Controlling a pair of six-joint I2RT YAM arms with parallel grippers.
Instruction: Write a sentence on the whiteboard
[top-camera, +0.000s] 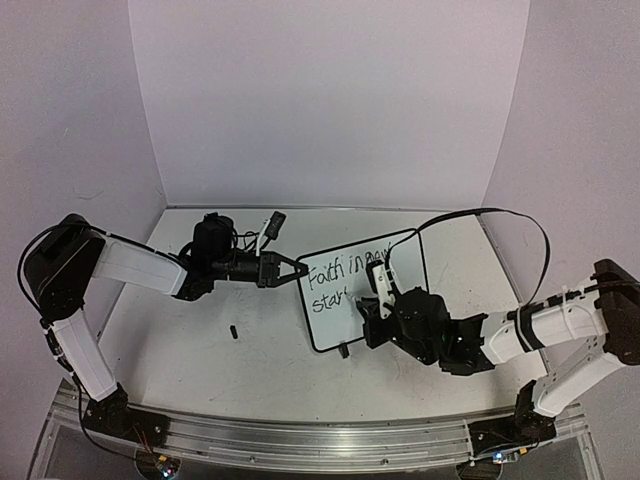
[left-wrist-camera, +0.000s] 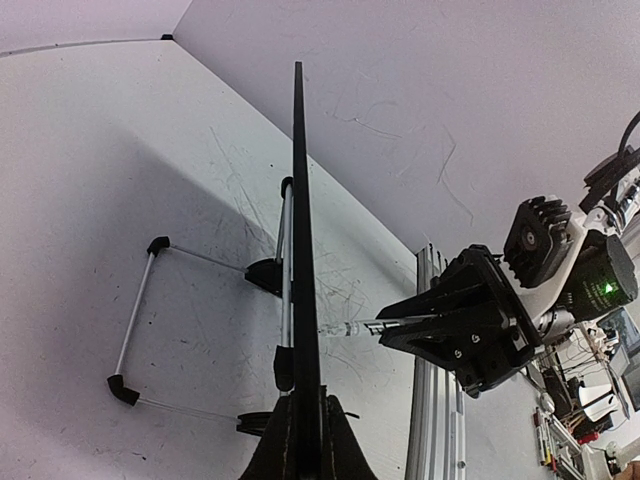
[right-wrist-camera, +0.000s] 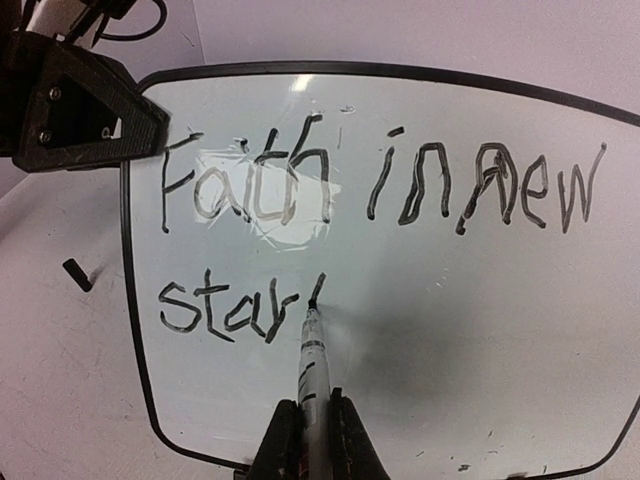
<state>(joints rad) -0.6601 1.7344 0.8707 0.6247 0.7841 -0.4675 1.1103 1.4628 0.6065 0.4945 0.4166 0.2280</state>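
Observation:
The whiteboard (top-camera: 335, 325) stands tilted on the table, right of centre. My left gripper (top-camera: 295, 270) is shut on the board's left edge; in the left wrist view the whiteboard (left-wrist-camera: 299, 250) runs edge-on between the closed fingers of the left gripper (left-wrist-camera: 306, 405). The sentence (right-wrist-camera: 380, 180) reads "Faith in new" with "star" (right-wrist-camera: 225, 305) below it. My right gripper (right-wrist-camera: 312, 405) is shut on a marker (right-wrist-camera: 313, 365) whose tip touches the whiteboard (right-wrist-camera: 480, 330) at the foot of a short stroke after "star". The top view shows the right gripper (top-camera: 378, 305) over the board's lower middle.
A small black marker cap (top-camera: 233, 331) lies on the table left of the board. The board's wire stand legs (left-wrist-camera: 135, 320) reach out behind it. An aluminium rail (top-camera: 300, 435) runs along the near edge, and purple walls close in the back and sides.

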